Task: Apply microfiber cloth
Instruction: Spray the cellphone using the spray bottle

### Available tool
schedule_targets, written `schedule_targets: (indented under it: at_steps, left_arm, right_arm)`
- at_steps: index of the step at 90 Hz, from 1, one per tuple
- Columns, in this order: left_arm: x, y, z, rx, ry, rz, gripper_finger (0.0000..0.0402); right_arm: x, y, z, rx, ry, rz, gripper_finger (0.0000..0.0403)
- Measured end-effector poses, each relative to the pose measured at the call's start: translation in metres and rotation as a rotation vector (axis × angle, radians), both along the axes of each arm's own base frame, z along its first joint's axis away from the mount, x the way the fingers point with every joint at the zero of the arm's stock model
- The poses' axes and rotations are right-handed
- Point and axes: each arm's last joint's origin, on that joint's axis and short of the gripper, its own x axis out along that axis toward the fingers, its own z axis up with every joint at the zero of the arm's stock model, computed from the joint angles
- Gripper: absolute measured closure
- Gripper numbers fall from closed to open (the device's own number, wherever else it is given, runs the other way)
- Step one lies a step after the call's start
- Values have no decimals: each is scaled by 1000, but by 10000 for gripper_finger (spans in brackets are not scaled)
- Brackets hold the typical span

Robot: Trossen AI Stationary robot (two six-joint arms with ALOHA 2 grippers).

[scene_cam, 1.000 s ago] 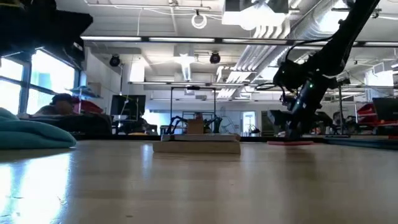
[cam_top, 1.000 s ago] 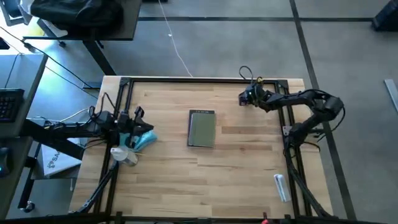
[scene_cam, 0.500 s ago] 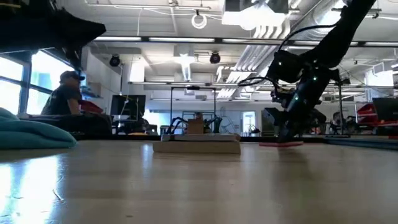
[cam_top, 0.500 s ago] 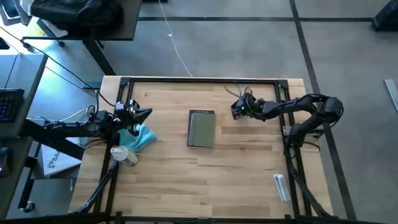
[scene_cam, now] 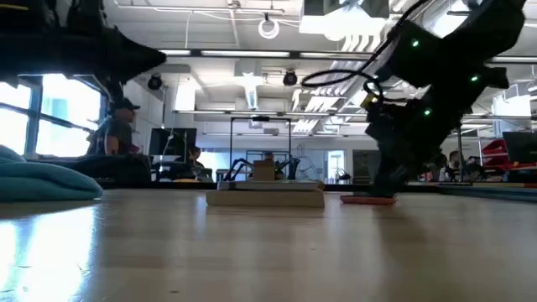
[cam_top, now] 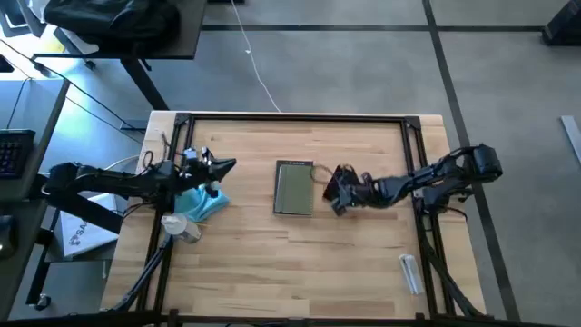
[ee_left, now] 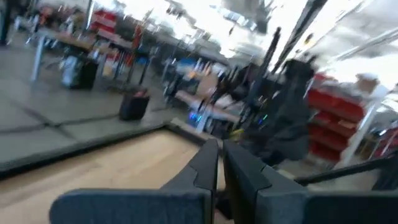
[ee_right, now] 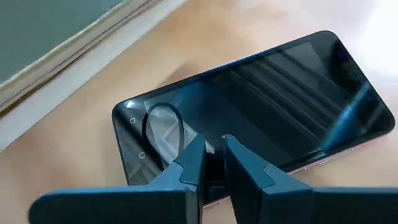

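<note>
Meanwhile the soft turquoise microfiber cloth (cam_top: 201, 202) lies unheld at the table's left edge, just under the left gripper (cam_top: 227, 166), whose jaws are closed and empty. The right gripper (ee_right: 211, 163), also closed, has moved nearer, sliding the black-screened phone (ee_right: 249, 99) beside the grey-green book (cam_top: 295, 188). Wiping seems not yet begun; next, regrasp the cloth.

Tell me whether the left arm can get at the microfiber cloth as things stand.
Probably yes. The left gripper, fingers nearly shut, hangs just above and beside the microfiber cloth at the table's left edge, with nothing between them. The right gripper is far off, over the phone.
</note>
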Motion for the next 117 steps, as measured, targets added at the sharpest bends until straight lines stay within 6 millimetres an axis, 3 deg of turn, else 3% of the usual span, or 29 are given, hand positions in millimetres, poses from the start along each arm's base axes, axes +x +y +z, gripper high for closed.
schedule_targets:
  at_steps: [23,35,50,80,102,117]
  left_arm:
    - [51,0,13,39,149,-44,394]
    - [91,-3,19,125,212,-95,394]
    - [146,-4,13,215,311,-113,394]
    - [243,11,-3,187,489,-272,394]
    - [285,21,-17,175,530,-260,394]
    - [312,27,-31,156,531,-264,394]
  right_arm:
    - [4,49,30,-72,191,245,371]
    - [5,68,52,-132,246,325,371]
    - [-6,92,63,-214,282,408,371]
    - [-28,133,44,-331,352,603,371]
    - [-27,140,10,-398,480,653,370]
    - [-27,143,7,-419,482,658,370]
